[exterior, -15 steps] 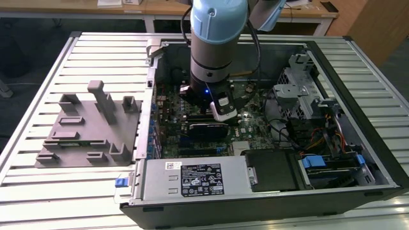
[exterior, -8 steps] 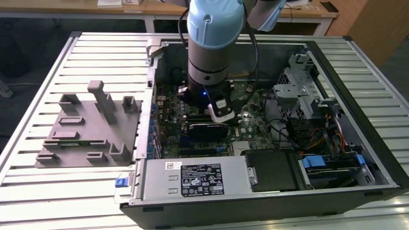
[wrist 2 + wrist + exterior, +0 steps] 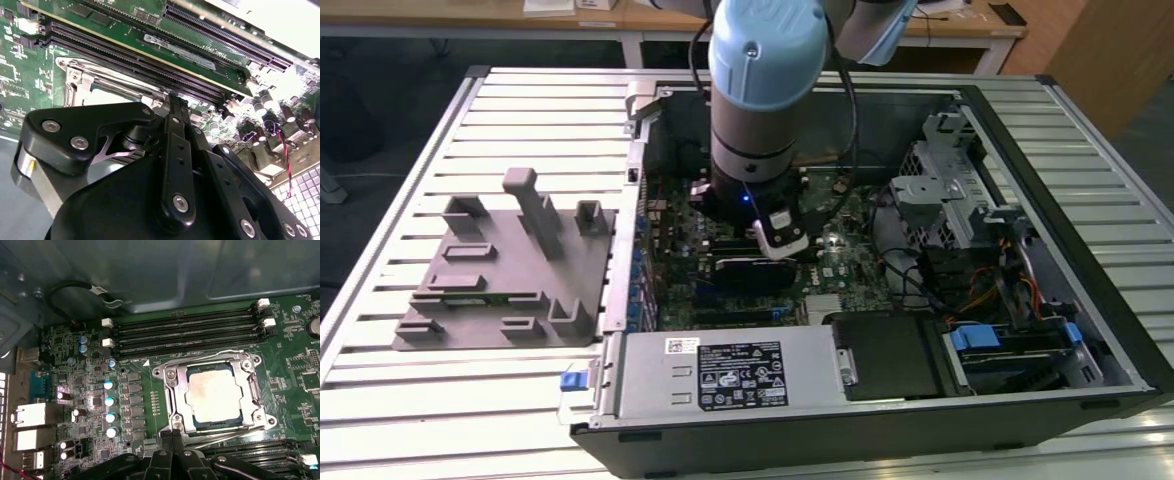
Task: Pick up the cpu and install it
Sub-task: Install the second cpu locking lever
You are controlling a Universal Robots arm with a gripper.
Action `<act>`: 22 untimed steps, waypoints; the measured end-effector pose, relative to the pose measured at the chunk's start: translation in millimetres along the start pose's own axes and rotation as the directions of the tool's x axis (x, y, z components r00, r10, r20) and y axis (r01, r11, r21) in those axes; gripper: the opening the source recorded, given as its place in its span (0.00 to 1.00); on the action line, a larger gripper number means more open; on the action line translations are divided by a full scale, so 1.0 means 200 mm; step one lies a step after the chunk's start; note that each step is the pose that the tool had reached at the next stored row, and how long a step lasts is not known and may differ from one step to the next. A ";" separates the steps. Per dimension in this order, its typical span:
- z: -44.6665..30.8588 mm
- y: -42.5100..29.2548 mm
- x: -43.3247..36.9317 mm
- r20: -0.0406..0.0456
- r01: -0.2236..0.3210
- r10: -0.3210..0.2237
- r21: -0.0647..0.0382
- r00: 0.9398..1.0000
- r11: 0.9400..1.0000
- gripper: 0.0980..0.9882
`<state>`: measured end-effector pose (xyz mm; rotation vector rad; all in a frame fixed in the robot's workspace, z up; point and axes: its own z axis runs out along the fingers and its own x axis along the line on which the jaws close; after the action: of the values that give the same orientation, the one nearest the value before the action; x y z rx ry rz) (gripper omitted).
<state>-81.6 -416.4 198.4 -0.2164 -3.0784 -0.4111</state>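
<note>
Inside socket frame point(image 3: 210, 395): cpu point(image 3: 214, 394) seated; light, stiff, fragile, slick — grip edges only. Gripper point(image 3: 172, 436) pressed together, empty, just beside.

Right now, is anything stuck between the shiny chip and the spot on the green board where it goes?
No. In the first wrist view the cpu already lies inside the socket frame on the motherboard, with nothing on top of it. The gripper sits beside the frame's edge, and nothing visible stands between it and the cpu.

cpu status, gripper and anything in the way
Gripper shut, empty, beside the socket frame. Cpu seated in the socket. Nothing lies on it.
</note>
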 end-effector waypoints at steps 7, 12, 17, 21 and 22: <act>-0.012 0.002 0.001 -0.001 0.004 -0.004 -0.004 1.000 1.000 0.01; -0.022 -0.003 -0.007 -0.006 0.003 -0.003 -0.004 1.000 1.000 0.01; -0.031 -0.026 -0.024 -0.012 0.001 -0.001 -0.002 1.000 1.000 0.01; -0.036 -0.046 -0.032 -0.015 0.000 0.000 -0.002 1.000 1.000 0.01; -0.036 -0.046 -0.032 -0.015 0.000 0.000 -0.002 1.000 1.000 0.01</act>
<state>-76.6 -428.0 202.7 -0.2120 -3.0638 -0.4144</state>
